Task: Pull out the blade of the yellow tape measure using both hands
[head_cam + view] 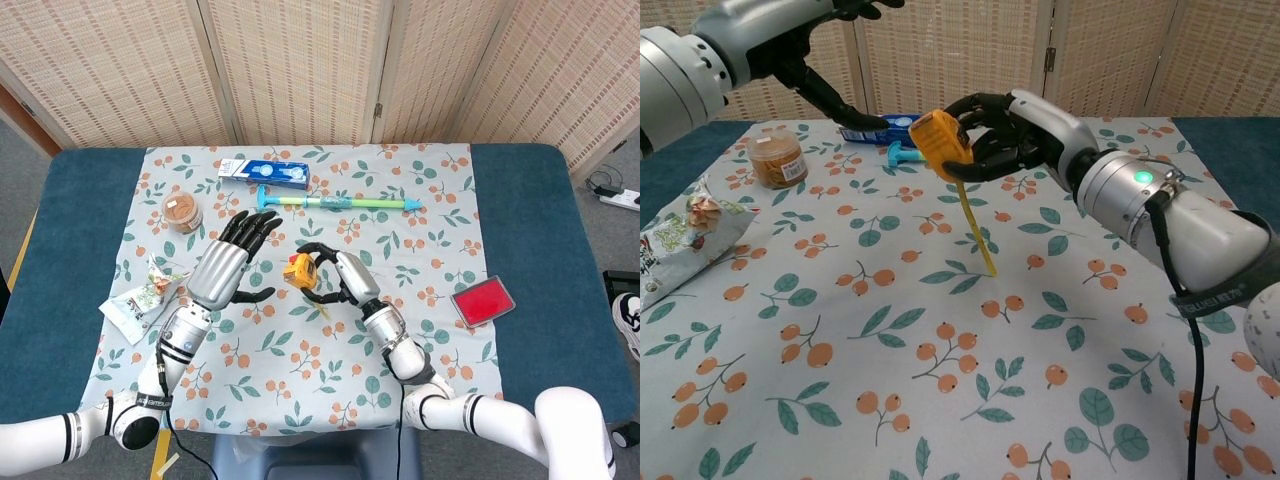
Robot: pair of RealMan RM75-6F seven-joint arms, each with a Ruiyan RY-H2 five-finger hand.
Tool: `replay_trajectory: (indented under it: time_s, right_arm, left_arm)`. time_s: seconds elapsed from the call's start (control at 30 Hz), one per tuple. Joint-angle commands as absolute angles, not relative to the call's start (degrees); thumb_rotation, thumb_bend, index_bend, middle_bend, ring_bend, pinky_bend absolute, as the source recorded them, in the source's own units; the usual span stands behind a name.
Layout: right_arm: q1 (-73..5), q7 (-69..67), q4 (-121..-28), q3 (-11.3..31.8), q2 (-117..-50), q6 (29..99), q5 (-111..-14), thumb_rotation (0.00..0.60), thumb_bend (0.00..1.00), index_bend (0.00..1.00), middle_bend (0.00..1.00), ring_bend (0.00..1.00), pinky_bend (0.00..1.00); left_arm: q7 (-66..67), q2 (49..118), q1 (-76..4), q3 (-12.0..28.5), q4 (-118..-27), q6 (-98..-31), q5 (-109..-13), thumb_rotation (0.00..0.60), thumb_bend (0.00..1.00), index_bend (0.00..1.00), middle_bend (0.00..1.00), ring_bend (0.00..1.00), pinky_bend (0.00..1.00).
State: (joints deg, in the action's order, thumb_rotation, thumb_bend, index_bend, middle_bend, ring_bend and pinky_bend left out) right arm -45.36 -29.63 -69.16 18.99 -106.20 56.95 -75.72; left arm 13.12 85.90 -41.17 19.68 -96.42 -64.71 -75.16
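While your right hand (335, 277) has its fingers wrapped round the yellow tape measure (299, 270), the case sits lifted off the floral cloth (420, 330) near its middle, w/ a short run of blade (976, 226) hanging down below it. Your left hand (226, 270) hovers just left of the measure, fingers spread apart & holding nothing, not touching it. The snack bag (140, 296) lies further left of the measure, near the cloth's edge.

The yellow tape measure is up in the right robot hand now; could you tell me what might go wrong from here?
1. The blade dangles loose below the yellow tape measure; the open left robot hand could miss its thin tip.
2. The right robot hand holds the case above the table; a sideways tug might twist it free.
3. The left robot hand's reach could knock the small jar or snack bag.
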Motion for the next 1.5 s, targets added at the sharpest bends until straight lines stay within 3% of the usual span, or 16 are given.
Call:
replay_trajectory:
  time_s: [0.03, 1.07, 1.17, 1.37, 1.5]
  right_arm:
    - [-45.6, -29.6, -68.5, 19.2, -106.9, 57.2, -75.6, 0.600, 0.49, 0.51, 0.48, 0.42, 0.29]
    - [-46.6, -27.4, -67.8, 20.0, -109.1, 57.8, -74.3, 0.600, 0.49, 0.51, 0.48, 0.42, 0.29]
    - [-46.5, -27.4, -67.8, 19.9, -109.0, 57.8, -74.4, 0.600, 0.49, 0.51, 0.48, 0.42, 0.29]
    - [-46.4, -27.4, -68.2, 20.0, -108.8, 58.0, -74.3, 0.600, 0.49, 0.51, 0.48, 0.42, 0.29]
    - [-46.3, -27.2, -68.1, 19.8, -108.8, 58.0, -74.2, 0.600, 0.49, 0.51, 0.48, 0.42, 0.29]
  left_arm:
    - [13.1, 86.5, -41.7, 19.7, -96.0, -64.9, -74.7, 0.600, 0.23, 0.10, 0.10, 0.10, 0.01]
    - [13.0, 91.0, -45.3, 19.0, -90.1, -65.9, -71.4, 0.600, 0.25, 0.10, 0.10, 0.10, 0.00]
    - [12.8, 91.2, -45.3, 19.1, -90.0, -66.1, -71.1, 0.600, 0.29, 0.11, 0.10, 0.10, 0.00]
    - [12.3, 91.3, -45.5, 18.8, -89.8, -66.1, -71.0, 0.600, 0.47, 0.13, 0.10, 0.10, 0.00]
    - [11.7, 91.7, -45.5, 18.8, -89.6, -66.5, -71.2, 0.600, 0.52, 0.15, 0.10, 0.11, 0.00]
